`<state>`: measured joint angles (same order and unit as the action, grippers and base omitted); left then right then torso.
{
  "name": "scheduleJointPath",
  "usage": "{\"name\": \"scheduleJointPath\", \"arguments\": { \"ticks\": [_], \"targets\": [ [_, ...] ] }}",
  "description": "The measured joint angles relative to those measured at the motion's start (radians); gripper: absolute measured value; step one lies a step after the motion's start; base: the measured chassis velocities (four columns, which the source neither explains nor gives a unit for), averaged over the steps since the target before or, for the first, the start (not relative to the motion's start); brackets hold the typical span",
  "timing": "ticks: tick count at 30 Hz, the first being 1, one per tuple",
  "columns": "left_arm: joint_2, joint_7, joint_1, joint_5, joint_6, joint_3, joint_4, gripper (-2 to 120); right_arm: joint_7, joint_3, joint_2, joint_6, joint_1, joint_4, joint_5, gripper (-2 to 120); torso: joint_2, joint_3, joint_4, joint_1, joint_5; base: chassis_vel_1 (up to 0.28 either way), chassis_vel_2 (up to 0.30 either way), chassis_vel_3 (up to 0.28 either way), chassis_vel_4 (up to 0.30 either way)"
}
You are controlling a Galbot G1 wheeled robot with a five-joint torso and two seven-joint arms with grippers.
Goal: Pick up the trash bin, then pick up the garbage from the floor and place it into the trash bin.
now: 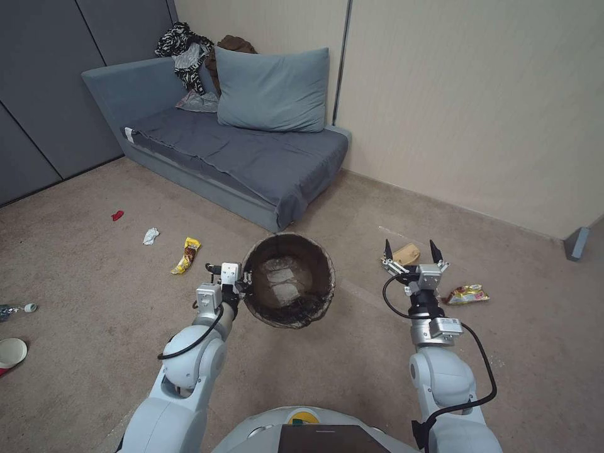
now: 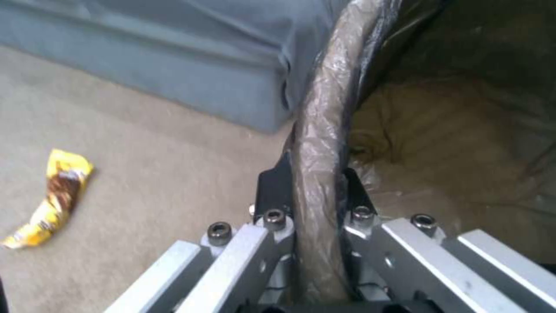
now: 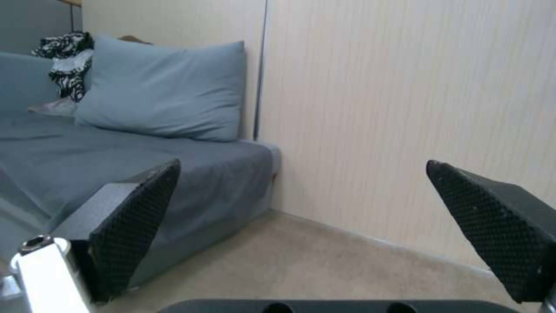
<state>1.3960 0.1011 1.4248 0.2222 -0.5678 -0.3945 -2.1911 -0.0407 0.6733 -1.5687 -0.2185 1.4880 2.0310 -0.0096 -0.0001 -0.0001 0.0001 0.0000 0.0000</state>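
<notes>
The trash bin (image 1: 289, 280) is held off the floor in front of the robot by the left claw (image 1: 242, 279), which is clamped on the near-left part of the rim; in the left wrist view the bag-covered rim (image 2: 319, 143) is seen passing between the two dark fingers (image 2: 272, 187), one outside and one inside the bin. The right claw (image 1: 412, 258) is held in the air to the right of the bin with its jaws spread wide and nothing between them. Garbage is scattered on the carpet (image 1: 113, 264): a brown paper bag (image 1: 407, 254) just beyond the right claw, a yellow wrapper (image 1: 466, 294) to its right, another yellow wrapper (image 1: 187, 254) to the left of the bin, a white tissue (image 1: 150, 236) and a small red scrap (image 1: 117, 215) farther left, well apart from the bin. A white-insided cup (image 1: 11, 352) lies at the far left edge; what the small object above it is cannot be told. Risks noted: the bin is carried by one point on its rim, so it may tilt or swing if the arm is moved quickly, and anything already inside could be tipped out. The grip is made over slick bag film, so slipping of the liner, or the bin sliding out of the fingers, is judged possible. The flat wrappers lie flush on carpet and may be missed or pushed away by the right claw.
</notes>
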Motion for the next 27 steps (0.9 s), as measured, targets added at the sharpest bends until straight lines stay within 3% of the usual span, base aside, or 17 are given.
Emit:
{"name": "scheduleJointPath", "arguments": {
  "ticks": [13, 27],
  "targets": [
    [0.020, -0.016, 0.041, -0.090, 0.070, -0.015, -0.033, 3, 0.034, -0.001, -0.003, 0.009, 0.002, 0.002, -0.005, 100, 0.000, 0.000, -0.0001, 0.000, 0.0000, 0.000, 0.000, 0.000, 0.000],
    [0.024, -0.023, 0.032, -0.097, 0.076, -0.017, -0.012, 3, 0.056, 0.018, 0.001, 0.019, 0.009, 0.010, 0.006, 100, 0.000, 0.000, -0.0001, 0.000, 0.0000, 0.000, 0.000, 0.000, 0.000]
  ]
}}
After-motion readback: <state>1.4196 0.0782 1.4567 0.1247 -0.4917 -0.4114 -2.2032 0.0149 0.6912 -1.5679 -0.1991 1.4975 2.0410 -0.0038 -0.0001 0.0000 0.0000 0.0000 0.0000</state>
